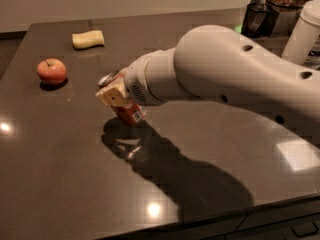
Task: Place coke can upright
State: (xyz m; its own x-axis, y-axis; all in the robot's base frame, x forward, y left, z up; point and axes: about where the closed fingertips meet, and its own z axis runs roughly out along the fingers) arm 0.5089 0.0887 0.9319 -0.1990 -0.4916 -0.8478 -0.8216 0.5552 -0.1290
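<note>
Over the table (60,174), gripper (120,100) clasping coke can (131,114), half hidden

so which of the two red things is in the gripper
The coke can: the red cylinder held tilted above the table in the gripper. The round apple sits apart on the table, untouched.

No lettering can be read anywhere. The coke can (131,113), clamped at a tilt in the pincer (119,100) above the desk (60,174), shows only an illegible pale patch. The label on the white container (305,31) is unreadable too.
</note>
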